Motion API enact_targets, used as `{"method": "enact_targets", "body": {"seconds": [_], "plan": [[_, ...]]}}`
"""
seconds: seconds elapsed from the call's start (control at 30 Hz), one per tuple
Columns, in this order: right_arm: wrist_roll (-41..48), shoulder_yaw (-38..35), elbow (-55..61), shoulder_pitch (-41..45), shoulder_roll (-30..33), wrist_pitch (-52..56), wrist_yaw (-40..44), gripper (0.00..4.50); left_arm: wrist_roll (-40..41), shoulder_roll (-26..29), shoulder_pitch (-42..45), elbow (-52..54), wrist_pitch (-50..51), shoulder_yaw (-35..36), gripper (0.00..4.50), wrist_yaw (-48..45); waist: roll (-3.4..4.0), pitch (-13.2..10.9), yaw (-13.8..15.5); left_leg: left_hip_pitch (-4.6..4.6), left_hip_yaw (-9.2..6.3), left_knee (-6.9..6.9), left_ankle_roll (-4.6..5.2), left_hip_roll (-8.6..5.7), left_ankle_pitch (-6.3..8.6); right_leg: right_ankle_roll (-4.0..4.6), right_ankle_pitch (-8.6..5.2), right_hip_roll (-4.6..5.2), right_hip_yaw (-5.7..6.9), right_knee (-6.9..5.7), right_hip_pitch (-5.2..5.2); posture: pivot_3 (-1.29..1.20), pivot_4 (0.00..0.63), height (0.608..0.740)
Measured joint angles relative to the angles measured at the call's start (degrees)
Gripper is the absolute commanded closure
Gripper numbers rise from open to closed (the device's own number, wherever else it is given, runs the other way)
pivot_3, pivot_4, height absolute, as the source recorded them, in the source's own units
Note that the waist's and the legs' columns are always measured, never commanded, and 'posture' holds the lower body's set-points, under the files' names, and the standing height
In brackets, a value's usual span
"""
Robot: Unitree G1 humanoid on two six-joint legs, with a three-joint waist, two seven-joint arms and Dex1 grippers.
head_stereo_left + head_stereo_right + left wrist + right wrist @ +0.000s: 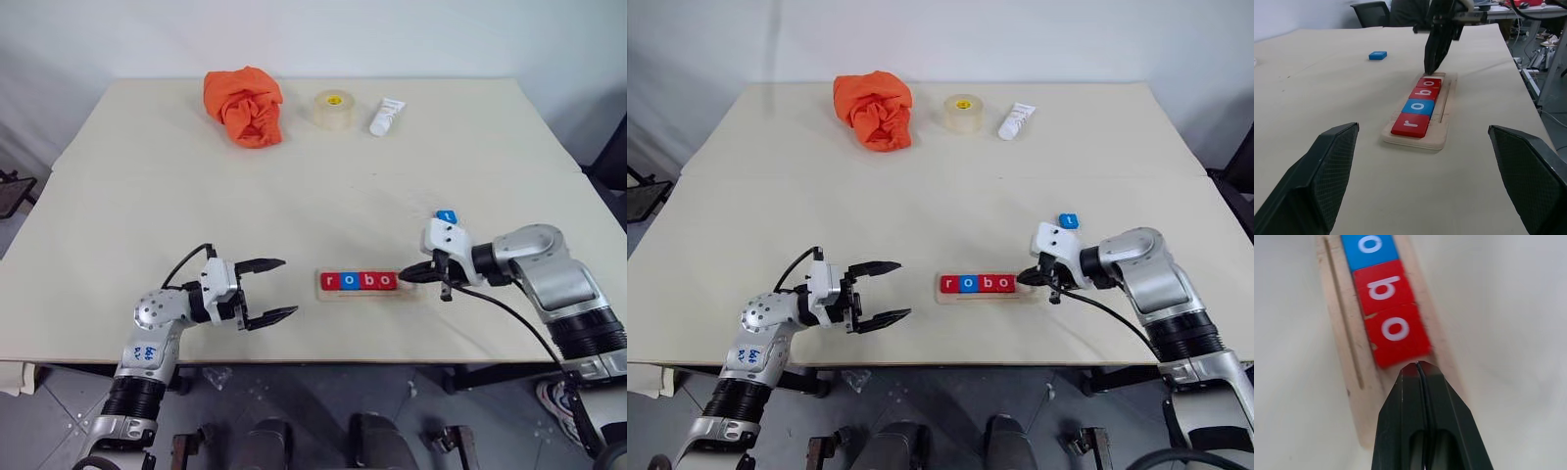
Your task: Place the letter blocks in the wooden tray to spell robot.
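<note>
The blue tile [447, 215], judged light, stiff and slick, is best pinched by opposite edges; it lies behind the right gripper [405, 274], whose jaws are together.

Table [147, 196] bears wooden tray [411, 291], cloth [245, 106], tape [334, 110].

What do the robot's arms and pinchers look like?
Both arms are shiny silver metal with black ribbed sleeves lower down. Each wrist has a white block with a thin black cable looping from it. The left gripper and right gripper each have two pointed black fingers with a criss-cross textured inside. The left arm carries a small blue-marked sticker.
</note>
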State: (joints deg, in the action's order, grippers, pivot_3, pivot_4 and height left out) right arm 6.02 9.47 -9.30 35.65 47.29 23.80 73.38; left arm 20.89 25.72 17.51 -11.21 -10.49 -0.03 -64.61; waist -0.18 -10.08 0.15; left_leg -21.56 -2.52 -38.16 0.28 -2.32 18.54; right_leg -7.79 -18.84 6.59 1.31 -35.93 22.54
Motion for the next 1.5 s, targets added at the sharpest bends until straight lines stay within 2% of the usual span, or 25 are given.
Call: {"method": "enact_targets", "body": {"seconds": [0.1, 0.37, 0.4, 0.63, 0.77, 0.87, 0.97, 1.1, 1.3, 1.5], "plan": [[0.7, -4.0, 0.4, -2.1, 2.1, 0.4, -2.0, 2.91, 0.0, 0.2, 0.1, -0.1, 0.0, 0.0, 0.0, -0.1, 0.0, 0.0, 0.0, 0.0, 0.0, 0.01, 0.01, 0.0, 0.0, 0.0, 0.0, 0.01, 0.0, 0.02, -0.01, 0.0, 0.15, 0.74], [6.6, -19.4, 5.4, -16.0, 5.0, 5.7, -9.0, 0.14, 0.0, 0.2, 1.9, -1.2, -0.1, -0.3, 0.0, -1.7, 0.0, 0.0, 0.4, 0.0, 0.03, 0.0, 0.01, 0.0, 0.0, 0.0, 0.0, -0.02, -0.01, 0.01, -0.03, 0.0, 0.15, 0.74], [7.2, -21.1, 6.4, -17.7, 5.0, 6.5, -9.7, 0.03, 0.0, 0.1, 2.3, -1.4, -0.1, -0.4, 0.0, -1.9, 0.0, 0.0, 0.4, 0.01, 0.08, 0.0, 0.01, 0.01, 0.0, 0.0, 0.0, -0.02, -0.04, 0.02, -0.03, 0.0, 0.15, 0.74], [12.2, -33.3, 13.5, -29.9, 4.9, 10.4, -14.7, 0.03, 0.0, 0.0, 3.4, -3.5, -0.2, -0.7, 0.0, -3.6, 0.0, 0.0, 0.8, 0.02, 0.1, 0.0, 0.01, 0.01, 0.0, 0.0, 0.0, -0.04, -0.06, 0.0, -0.05, 0.0, 0.15, 0.74], [14.7, -36.7, 17.5, -33.9, 3.8, 12.6, -17.2, 0.03, 0.0, 0.0, 4.0, -3.8, -0.3, -0.7, 0.0, -4.0, 0.0, 0.0, 0.9, 0.03, 0.1, -0.01, 0.02, 0.02, 0.0, 0.0, 0.0, -0.05, -0.07, 0.0, -0.06, 0.0, 0.15, 0.74], [16.1, -36.9, 19.3, -33.0, 1.8, 14.2, -21.0, 0.03, 0.0, 0.0, 4.1, -4.3, -0.3, -0.7, 0.0, -4.4, 0.0, 0.0, 0.8, 0.04, 0.13, -0.02, 0.02, 0.03, 0.0, 0.0, 0.0, -0.04, -0.1, -0.01, -0.06, 0.0, 0.15, 0.74], [16.0, -35.5, 18.9, -28.0, -0.7, 15.2, -25.6, 0.03, 0.0, 0.1, 4.2, -4.6, -0.3, -0.6, 0.0, -4.6, 0.0, 0.0, 0.6, 0.05, 0.14, -0.03, 0.01, 0.03, -0.02, 0.0, 0.0, -0.04, -0.12, -0.02, -0.05, 0.0, 0.15, 0.74], [14.6, -29.5, 13.3, -18.2, -4.0, 14.7, -31.1, 0.03, 0.0, 0.2, 4.5, -5.0, -0.3, -0.4, 0.0, -4.9, 0.0, 0.0, 0.3, 0.06, 0.1, -0.02, 0.0, 0.03, -0.04, 0.01, 0.01, -0.04, -0.1, -0.04, -0.05, 0.0, 0.15, 0.74], [8.4, -20.7, -5.1, -3.5, -8.2, 9.4, -36.5, 0.03, 0.0, 0.6, 4.5, -5.0, -0.6, 0.2, 0.0, -4.9, 0.01, 0.0, -0.3, 0.04, 0.11, 0.03, 0.02, -0.02, -0.05, 0.01, 0.01, -0.06, -0.07, -0.07, 0.0, 0.0, 0.15, 0.74], [4.0, -17.6, -25.3, 8.8, -13.4, 1.1, -40.5, 0.03, 0.0, 0.9, 1.7, -3.2, -0.6, 0.9, 0.0, -3.7, 0.01, 0.0, -0.6, 0.04, 0.1, 0.09, 0.02, -0.01, -0.05, 0.01, 0.01, -0.07, -0.04, -0.06, 0.02, 0.0, 0.15, 0.74]]}}
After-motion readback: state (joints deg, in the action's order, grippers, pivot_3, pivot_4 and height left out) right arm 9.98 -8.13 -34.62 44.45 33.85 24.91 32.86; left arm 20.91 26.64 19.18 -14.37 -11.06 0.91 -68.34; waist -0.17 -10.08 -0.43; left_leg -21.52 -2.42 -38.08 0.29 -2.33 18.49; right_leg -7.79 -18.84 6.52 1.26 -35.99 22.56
